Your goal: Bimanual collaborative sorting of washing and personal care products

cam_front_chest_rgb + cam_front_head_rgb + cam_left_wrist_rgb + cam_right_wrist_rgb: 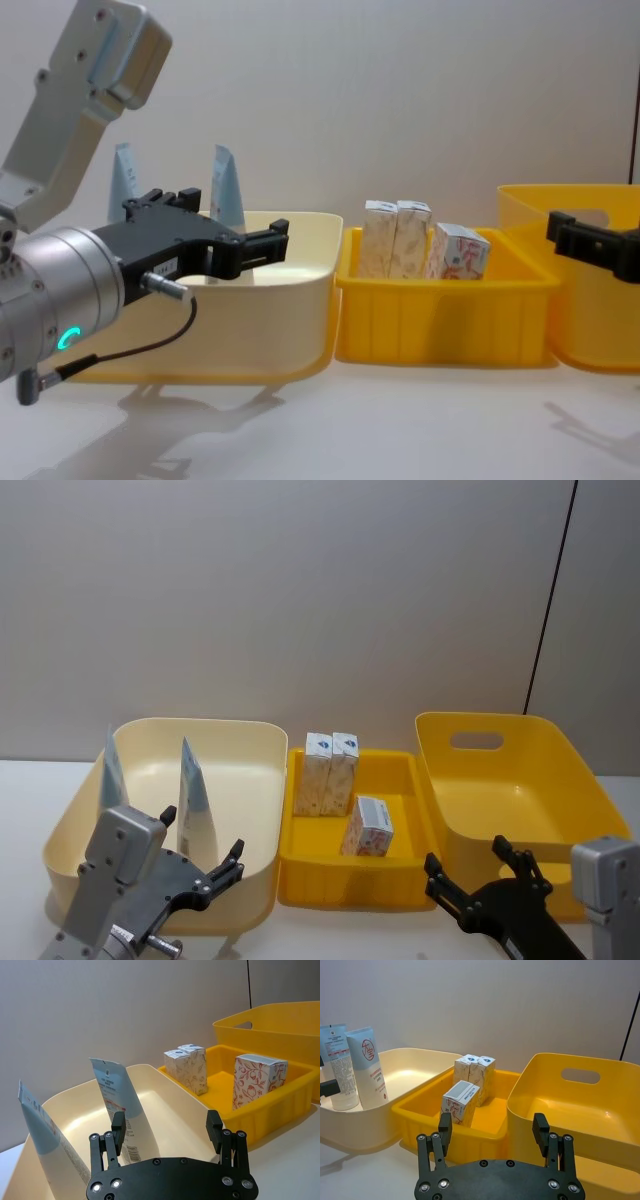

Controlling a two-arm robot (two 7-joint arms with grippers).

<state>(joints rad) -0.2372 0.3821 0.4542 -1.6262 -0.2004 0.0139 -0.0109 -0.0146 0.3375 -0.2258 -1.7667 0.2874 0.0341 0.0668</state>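
Two white squeeze tubes with pale-blue crimped ends stand upright in the cream bin on the left. In the small yellow tray at the centre, two beige-marbled cartons stand side by side at the back. A red-speckled carton sits nearer the front. My left gripper hovers at the cream bin's near side, open and empty, close to the nearer tube. My right gripper is open and empty in front of the big yellow bin.
The big yellow bin with a handle slot holds nothing that I can see. All three containers stand close together on a white table, with bare table in front of them. A grey wall rises behind.
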